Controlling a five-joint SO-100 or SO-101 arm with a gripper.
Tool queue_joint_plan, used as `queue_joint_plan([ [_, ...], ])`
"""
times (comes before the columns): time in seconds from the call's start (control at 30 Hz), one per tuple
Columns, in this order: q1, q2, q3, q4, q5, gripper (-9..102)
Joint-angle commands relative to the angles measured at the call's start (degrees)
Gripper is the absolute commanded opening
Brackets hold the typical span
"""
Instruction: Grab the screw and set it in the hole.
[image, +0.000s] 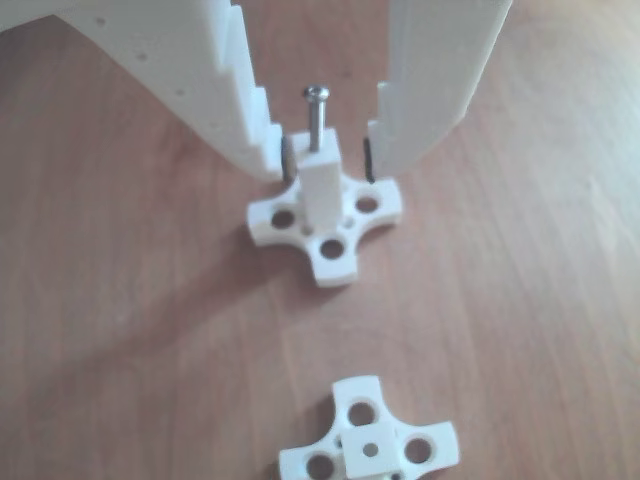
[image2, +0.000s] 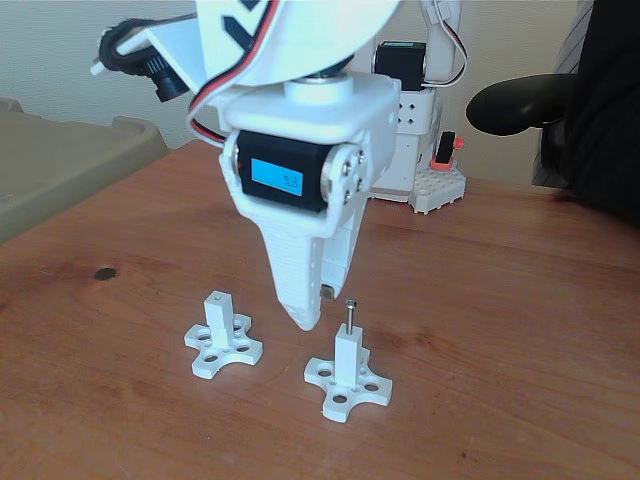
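Silver screw (image: 317, 116) standing upright in the top of a white post (image: 321, 185) on a cross-shaped base (image: 330, 232), white fingers (image: 250, 110) spread apart either side, untouching, second cross-shaped post stand (image2: 222, 338) nearby on wooden worktop (image2: 500, 330)

One view peers down between the hand (image: 325, 150) tips, close above the post (image: 322, 185); the fixed view faces it low (both share it).

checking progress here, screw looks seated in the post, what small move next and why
Probably lift the gripper straight up. The screw already stands upright in the post with its head above the top, and the open fingers stand apart from it on both sides, so a vertical retreat should avoid knocking it.
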Motion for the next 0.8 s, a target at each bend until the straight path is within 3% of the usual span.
queue_joint_plan([
  [0.0,0.8,4.1,-4.9,0.3,-0.9,9],
  [0.4,2.0,16.8,-1.6,4.4,-3.1,11],
  [0.77,2.1,34.4,13.9,2.5,-4.6,2],
])
